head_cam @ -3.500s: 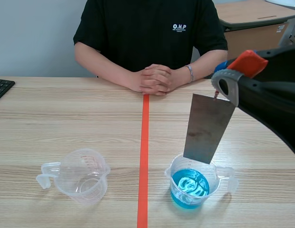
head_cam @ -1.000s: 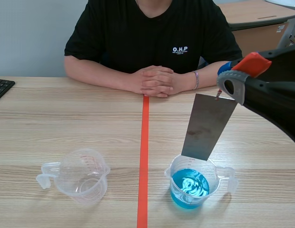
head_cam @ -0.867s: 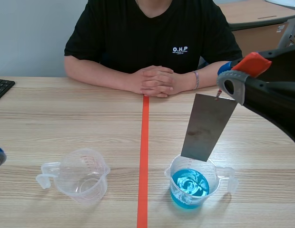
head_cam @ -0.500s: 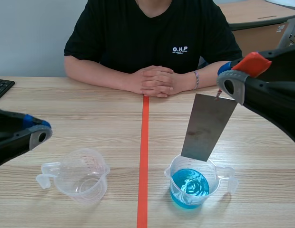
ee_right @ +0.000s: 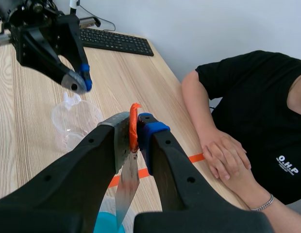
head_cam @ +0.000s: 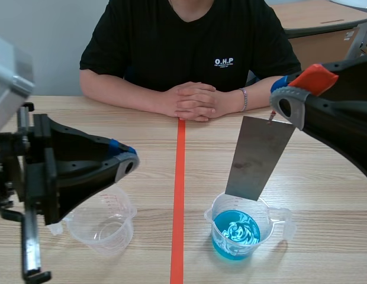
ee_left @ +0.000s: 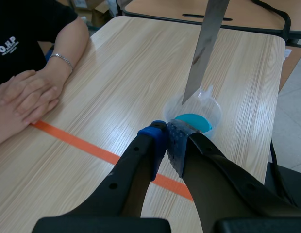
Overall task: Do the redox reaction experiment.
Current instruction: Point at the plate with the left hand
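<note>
You're at the stage where the pieces are in place but, judging by how they lie, the reaction itself isn't visibly under way. Your right gripper (ee_right: 134, 130) is clamped on a thin orange-red piece (ee_right: 134, 121), with the metal plate hanging from its end below the fingertips; I can't tell what that piece is. The plate hangs nearly upright, leaning a little, directly over the clear measuring cup (head_cam: 212, 216) that holds the blue liquid (head_cam: 237, 231). Its lower edge sits about level with the cup's rim and looks to be clear of the liquid, so what is left, as I read it, is to lower the plate into the blue solution and let it sit. The plate is a flat, dull grey rectangle with faint darker mottling across its middle. I see no distinct coating on its lower end, though from these angles a thin one would be hard to make out. The liquid is bright blue and fills only the bottom part of the cup, and its surface shows wavy reflections. Your left gripper (ee_left: 166, 138) is closed on nothing, its fingertips meeting, and it is raised above the empty measuring cup (head_cam: 103, 231) on the other side of the table (head_cam: 325, 195) — what that cup is for I can't judge from here. The person's hands (head_cam: 192, 100) rest folded at the far edge, well apart from both cups.
</note>
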